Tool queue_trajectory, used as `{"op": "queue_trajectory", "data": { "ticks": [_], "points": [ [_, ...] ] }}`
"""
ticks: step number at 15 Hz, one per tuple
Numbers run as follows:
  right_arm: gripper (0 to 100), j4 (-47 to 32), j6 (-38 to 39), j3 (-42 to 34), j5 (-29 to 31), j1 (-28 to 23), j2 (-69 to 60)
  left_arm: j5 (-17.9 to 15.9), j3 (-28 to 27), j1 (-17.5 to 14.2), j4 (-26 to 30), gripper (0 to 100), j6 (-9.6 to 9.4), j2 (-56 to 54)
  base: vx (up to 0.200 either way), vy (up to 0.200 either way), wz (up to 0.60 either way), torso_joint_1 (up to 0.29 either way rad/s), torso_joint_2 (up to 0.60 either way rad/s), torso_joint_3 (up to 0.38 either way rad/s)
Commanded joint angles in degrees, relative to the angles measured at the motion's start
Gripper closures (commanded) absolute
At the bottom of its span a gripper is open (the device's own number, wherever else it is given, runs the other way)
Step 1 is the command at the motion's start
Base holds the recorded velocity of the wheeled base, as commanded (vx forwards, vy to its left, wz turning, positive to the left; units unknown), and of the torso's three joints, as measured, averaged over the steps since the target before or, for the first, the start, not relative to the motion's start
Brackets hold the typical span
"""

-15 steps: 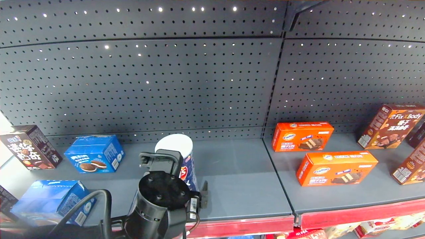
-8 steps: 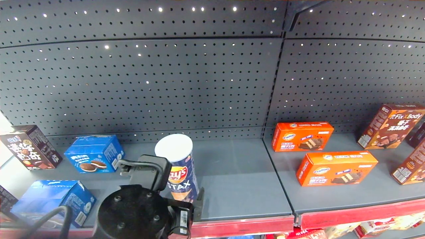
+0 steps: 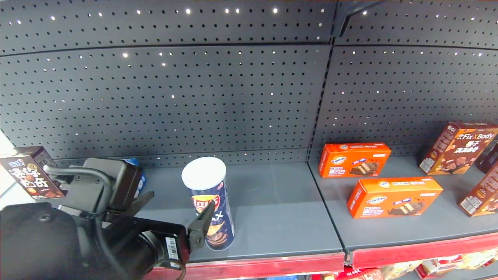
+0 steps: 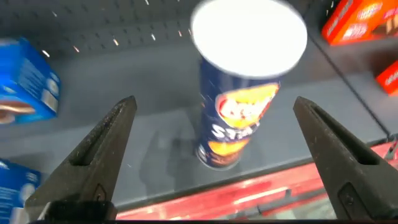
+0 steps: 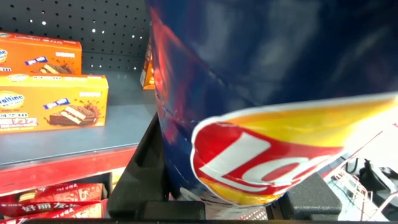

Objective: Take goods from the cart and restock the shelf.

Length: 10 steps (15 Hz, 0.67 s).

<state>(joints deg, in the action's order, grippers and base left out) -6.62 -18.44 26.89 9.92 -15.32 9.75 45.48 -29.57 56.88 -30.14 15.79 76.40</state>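
Left gripper (image 3: 182, 198): backing off up and to the left, jaws wide open, empty.
Chip can (image 3: 208, 188): you're keeping fingertips clear.
Right gripper (image 5: 227, 186): clutching blue chip package (image 5: 261, 81).

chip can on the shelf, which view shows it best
Head view: the chip can stands upright, nearly whole. Left wrist view looks down on it past the open left gripper. Right wrist view: a different, gripped chip pack.

My left arm (image 3: 46, 237) covers nearly all of the blue cookie box (image 3: 142, 179), leaving me one corner, and hides part of the dark box (image 3: 23, 171) beside it. At far right a brown box (image 3: 482, 194) runs off the edge. On the right wrist view a chips can (image 5: 249, 93) sits so close that both ends are cut off.
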Motion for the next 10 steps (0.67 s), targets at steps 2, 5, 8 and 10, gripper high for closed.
{"op": "queue_trajectory", "data": {
  "ticks": [2, 5, 8, 10],
  "points": [
    [100, 0.0, 0.0, -0.7, 0.1, -0.1, -0.2, 3.1, -1.3, -0.1, -0.6, 0, -6.38, -4.2, 0.0, 0.0, 0.0, 0.0, 0.0, 0.0],
    [100, 0.0, 0.0, -1.6, 0.2, -0.1, -1.9, 8.5, -4.1, -0.1, -0.1, 0, -9.2, -6.3, 0.0, 0.0, 0.0, 0.0, 0.0, 0.0],
    [100, 0.0, 0.0, -1.9, -0.1, 0.0, -2.1, 10.9, -5.8, 0.4, 0.3, 0, -12.53, -8.3, 0.0, 0.0, 0.0, 0.0, 0.0, 0.0],
    [100, 0.0, 0.0, -1.8, -0.2, 0.0, -1.9, 11.5, -5.8, 0.4, 0.3, 0, -12.8, -8.4, 0.0, 0.0, 0.0, 0.0, 0.0, 0.0]
  ]
}}
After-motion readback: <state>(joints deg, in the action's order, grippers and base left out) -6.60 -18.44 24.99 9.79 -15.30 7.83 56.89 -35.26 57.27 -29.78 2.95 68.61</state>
